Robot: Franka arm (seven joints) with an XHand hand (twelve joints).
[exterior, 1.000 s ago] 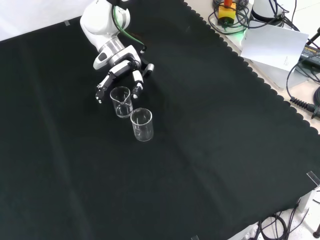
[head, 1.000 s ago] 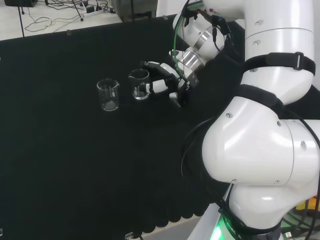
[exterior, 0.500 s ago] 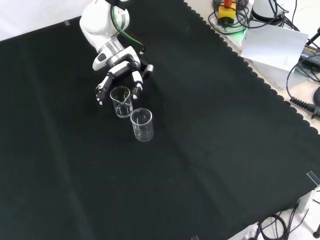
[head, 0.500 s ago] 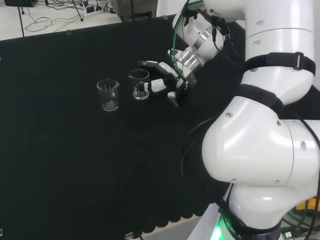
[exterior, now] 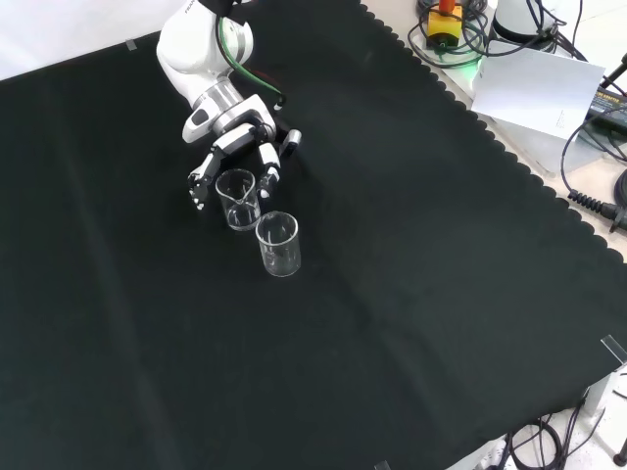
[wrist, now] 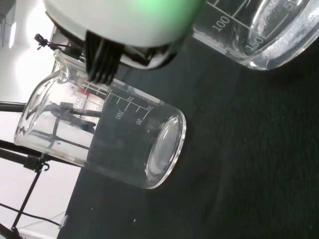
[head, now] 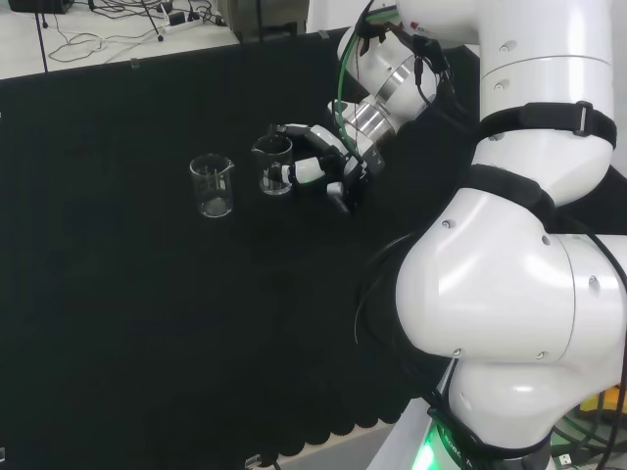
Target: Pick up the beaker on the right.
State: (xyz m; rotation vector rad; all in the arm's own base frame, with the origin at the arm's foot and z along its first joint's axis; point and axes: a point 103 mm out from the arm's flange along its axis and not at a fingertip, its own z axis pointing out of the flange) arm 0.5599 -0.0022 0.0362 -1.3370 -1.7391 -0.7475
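Clear glass, the nearer beaker [head: 275, 164] stands on the black counter [head: 147, 313] between my hand's [head: 318, 162] spread, slightly curled fingers, not yet gripped. Another beaker [head: 213, 186] stands just beside it.

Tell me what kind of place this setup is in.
Likely a robotics lab: a black cloth bench with two clear glass beakers, the robot hand beside one, and cables at the bench's edge.

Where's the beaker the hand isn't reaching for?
In the head view, the free beaker stands left of the beaker at the hand; in the front view it's nearer the camera.
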